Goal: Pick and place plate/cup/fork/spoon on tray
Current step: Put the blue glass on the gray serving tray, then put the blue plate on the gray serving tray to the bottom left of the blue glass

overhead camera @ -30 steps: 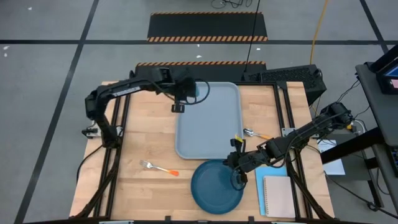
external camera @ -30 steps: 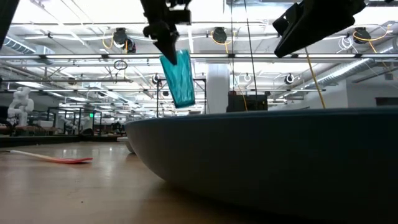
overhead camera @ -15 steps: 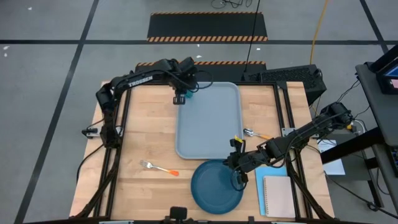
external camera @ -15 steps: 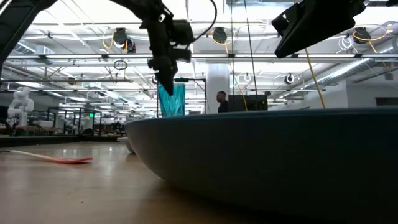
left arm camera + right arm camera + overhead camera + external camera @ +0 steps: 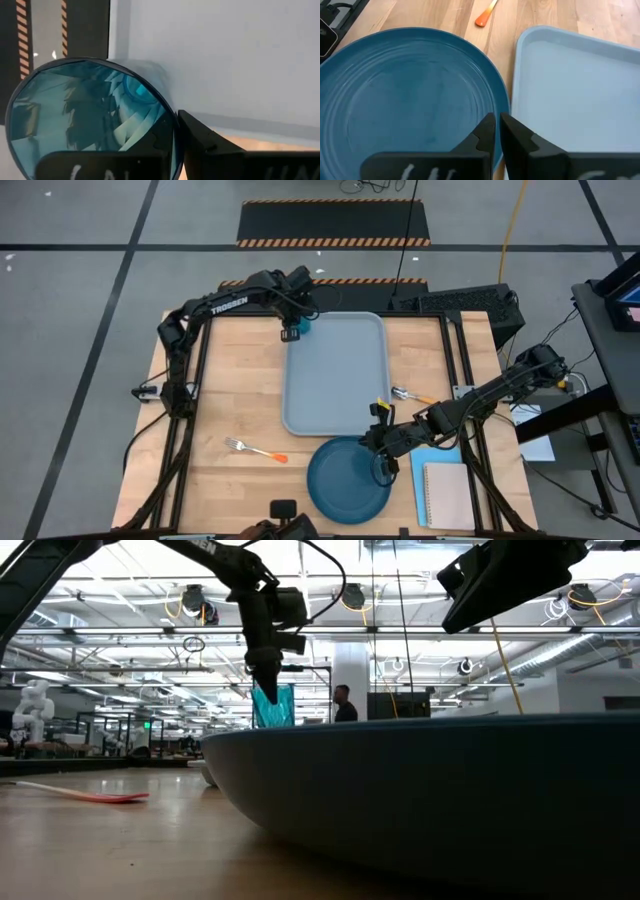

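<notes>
Cup: light, thin, slippery plastic, best held at the rim wall; left gripper jaws clamp it over the tray's far-left corner. Right gripper jaws closed over the plate.

Light: bright, even, from ceiling lamps overhead in the low view.
Glare: lamps wash out at 12 o'clock there.
Shadows: soft, faint on the table.
Blur: the plate looms soft; the cup is hazy up close.
</notes>
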You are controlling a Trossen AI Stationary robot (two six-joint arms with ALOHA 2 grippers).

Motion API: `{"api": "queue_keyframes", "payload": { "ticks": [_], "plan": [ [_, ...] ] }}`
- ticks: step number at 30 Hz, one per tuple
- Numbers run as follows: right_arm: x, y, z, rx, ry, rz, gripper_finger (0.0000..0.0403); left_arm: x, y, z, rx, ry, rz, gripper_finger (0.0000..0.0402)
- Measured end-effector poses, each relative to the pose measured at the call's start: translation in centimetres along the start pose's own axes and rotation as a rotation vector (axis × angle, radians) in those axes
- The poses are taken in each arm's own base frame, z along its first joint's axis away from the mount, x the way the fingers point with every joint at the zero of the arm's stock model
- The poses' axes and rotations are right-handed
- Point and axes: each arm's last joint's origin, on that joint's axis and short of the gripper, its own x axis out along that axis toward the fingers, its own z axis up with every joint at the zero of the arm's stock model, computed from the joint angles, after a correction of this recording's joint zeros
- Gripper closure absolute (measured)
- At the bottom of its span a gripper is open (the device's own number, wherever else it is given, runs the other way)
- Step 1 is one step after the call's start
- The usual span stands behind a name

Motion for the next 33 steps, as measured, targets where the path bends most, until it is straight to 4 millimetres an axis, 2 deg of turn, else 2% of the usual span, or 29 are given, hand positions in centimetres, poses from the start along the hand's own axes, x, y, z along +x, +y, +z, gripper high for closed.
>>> {"api": "queue_keyframes", "payload": {
  "ticks": [16, 29, 33],
  "plan": [
    [0.0, 0.0, 0.0, 0.016, 0.0, 0.001, 0.0383, 0.1, -0.1, 0.1, -0.011, -0.015, -0.027, 0.0373],
    [0.0, 0.0, 0.0, 0.034, 0.001, 0.003, 0.0383, 0.1, -0.5, 1.2, -0.034, -0.076, 0.017, 0.0289],
    [0.0, 0.0, 0.0, 0.034, 0.001, 0.003, 0.0383, -0.6, -1.5, 1.7, -0.02, -0.027, 0.133, 0.0277]
  ]
}}
